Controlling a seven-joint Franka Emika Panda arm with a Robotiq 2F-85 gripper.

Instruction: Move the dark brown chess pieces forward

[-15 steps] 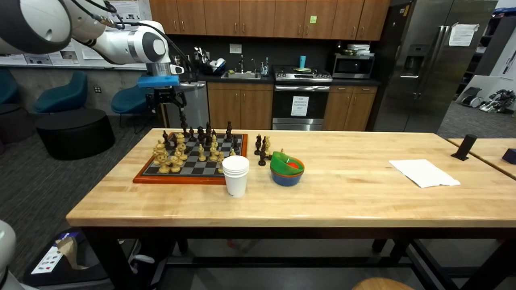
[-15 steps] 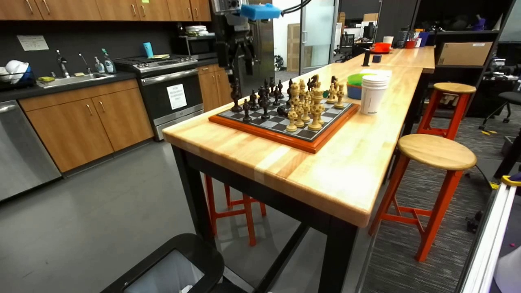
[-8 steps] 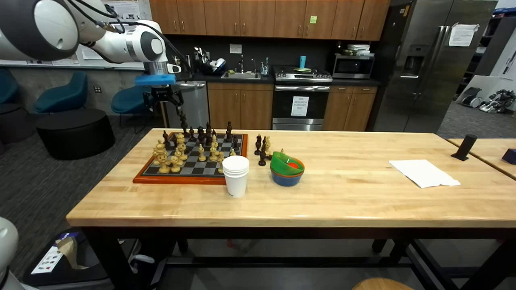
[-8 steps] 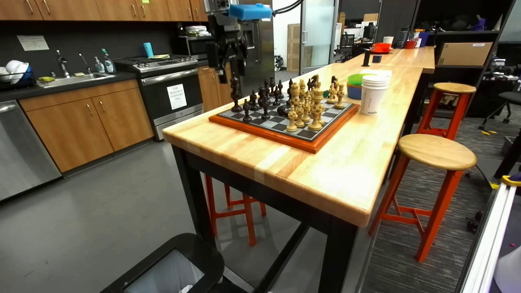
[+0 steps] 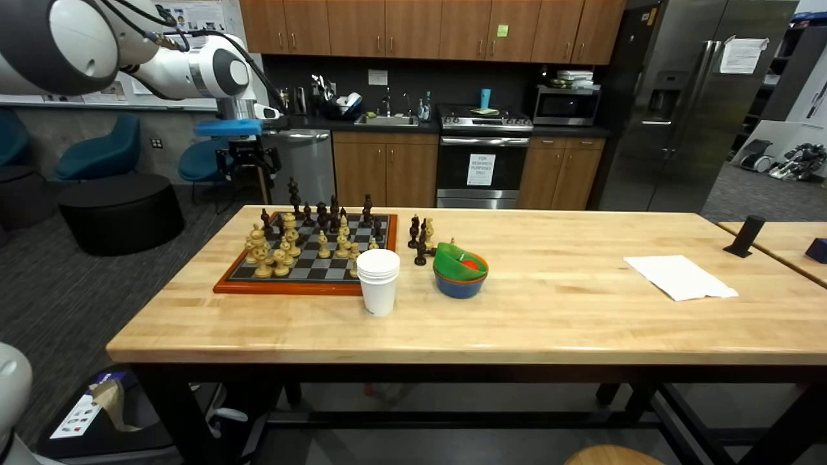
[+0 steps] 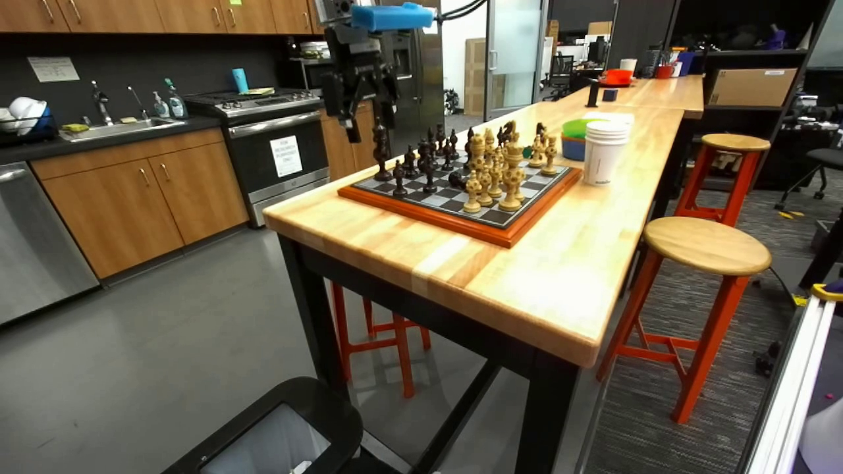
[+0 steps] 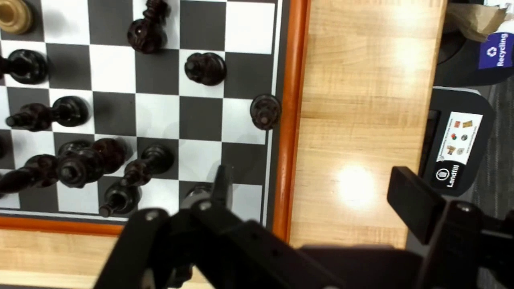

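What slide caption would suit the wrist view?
Dark pieces and a tan one on the board, beyond open jaws.

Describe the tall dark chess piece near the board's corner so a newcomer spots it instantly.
In an exterior view, start at the wooden table, then the red-framed chessboard near its end. Near the chessboard's leftmost corner stands a slender dark brown chess piece. Its top rises clearly above the shorter dark pieces beside it.

dark brown chess pieces (image 7: 204, 69): glossy | pincer (image 7: 319, 194): matt | table (image 5: 555, 323): smooth, shiny wood | fridge (image 5: 681, 152): metal
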